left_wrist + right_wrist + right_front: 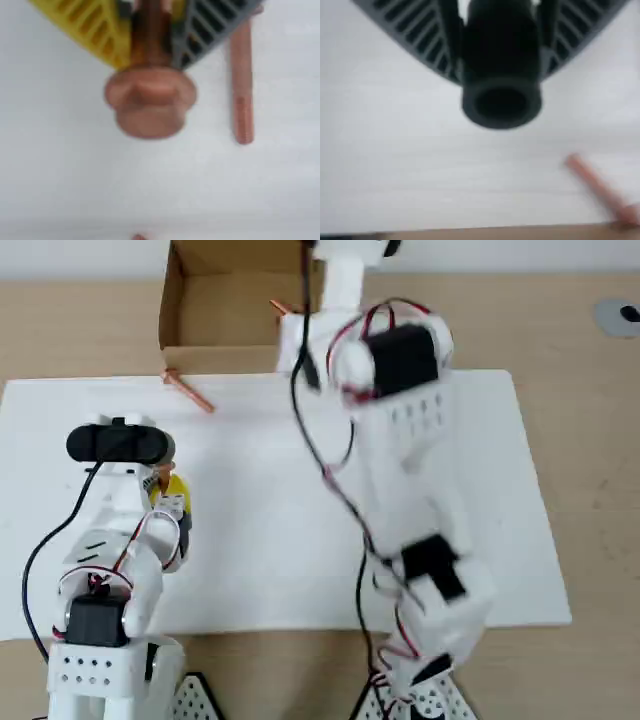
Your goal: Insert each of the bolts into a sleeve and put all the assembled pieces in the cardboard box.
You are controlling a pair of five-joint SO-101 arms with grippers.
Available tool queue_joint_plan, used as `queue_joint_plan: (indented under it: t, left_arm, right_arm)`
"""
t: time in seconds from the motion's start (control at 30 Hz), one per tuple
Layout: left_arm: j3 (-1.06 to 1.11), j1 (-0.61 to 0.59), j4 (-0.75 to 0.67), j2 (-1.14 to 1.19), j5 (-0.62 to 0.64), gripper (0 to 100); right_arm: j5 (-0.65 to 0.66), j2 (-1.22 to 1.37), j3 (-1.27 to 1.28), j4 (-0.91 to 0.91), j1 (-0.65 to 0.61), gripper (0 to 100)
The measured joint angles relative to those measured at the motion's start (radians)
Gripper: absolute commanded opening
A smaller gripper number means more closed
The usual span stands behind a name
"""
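Item 1 — left gripper (pixel 151 59): yellow and grey fingers closed on the shank of a copper bolt (pixel 150 102), whose flanged head projects past the tips at the centre of the left wrist view. Item 2 — right gripper (pixel 501 70): clamped on a black sleeve (pixel 501 119), with the open bore facing out at upper centre of the right wrist view. In the high view the 2 arms sit well apart, 1 at lower left over the white board (pixel 260 540), the other reaching to upper centre beside the cardboard box (pixel 175 310). We judge the step in hand to be mating bolt and sleeve. To do it well we would bring the 2 parts together over bare board, set shank and bore on 1 line before any push, feed slowly, and keep both grips firm so that neither part twists. Since the head leads, the left wrist probably needs turning to present the shank end. Hard to make out: the shank's free end is buried between the fingers, so we cannot tell how much is left to insert. A second bolt (pixel 241 90) meets the gripper at upper right of the left wrist view, its upper end lost there. A loose bolt (pixel 602 192) is cut off at lower right of the right wrist view. The arm covers part of the box, so we cannot tell its contents.
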Motion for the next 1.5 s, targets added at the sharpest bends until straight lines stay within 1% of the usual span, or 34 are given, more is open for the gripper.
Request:
queue_joint_plan:
  t: [0.1,0.17,0.3,0.4,0.53,0.63,0.67,0.8,0.9,0.97,1.03,1.1,1.2,1.37,1.5]
  left_arm:
    - [-0.002,0.000,-0.041,0.000,0.000,0]
    - [-0.002,0.000,-0.084,0.000,0.000,0]
    - [-0.002,0.000,-0.143,0.000,0.000,0]
    - [-0.006,0.000,-0.150,0.000,0.000,0]
    - [-0.011,0.000,-0.150,0.000,0.000,0]
    - [-0.025,0.000,-0.150,-0.020,0.008,0]
    - [-0.035,0.000,-0.150,-0.038,0.029,0]
    - [-0.061,0.000,-0.187,-0.143,0.138,0]
    - [-0.063,0.000,-0.232,-0.226,0.175,0]
    - [-0.063,0.000,-0.247,-0.267,0.183,0]
    - [-0.063,0.000,-0.259,-0.299,0.186,0]
    - [-0.063,0.000,-0.262,-0.318,0.187,0]
    - [-0.063,0.002,-0.262,-0.330,0.187,0]
    - [-0.063,0.080,-0.252,-0.330,0.187,0]
    - [-0.063,0.166,-0.252,-0.333,0.187,0]
  right_arm:
    - [0.038,-0.166,0.138,0.000,-0.114,1.1]
    - [0.064,-0.276,0.256,0.000,-0.164,1.1]
    - [0.114,-0.488,0.537,-0.066,-0.163,1.0]
    - [0.215,-0.660,0.761,-0.187,-0.140,1.0]
    - [0.371,-0.921,1.111,-0.433,-0.098,0.9]
    - [0.486,-1.106,1.424,-0.672,-0.071,0.9]
    - [0.508,-1.162,1.536,-0.763,-0.064,0.9]
    - [0.531,-1.332,1.970,-1.162,-0.060,0.9]
    - [0.532,-1.366,2.186,-1.436,-0.060,0.9]
    - [0.511,-1.369,2.252,-1.548,-0.061,0.9]
    - [0.459,-1.376,2.297,-1.614,-0.080,0.9]
    - [0.419,-1.376,2.335,-1.657,-0.114,0.9]
    - [0.396,-1.378,2.389,-1.720,-0.196,0.9]
    - [0.391,-1.381,2.420,-1.804,-0.373,0.9]
    - [0.391,-1.381,2.420,-1.811,-0.416,0.9]
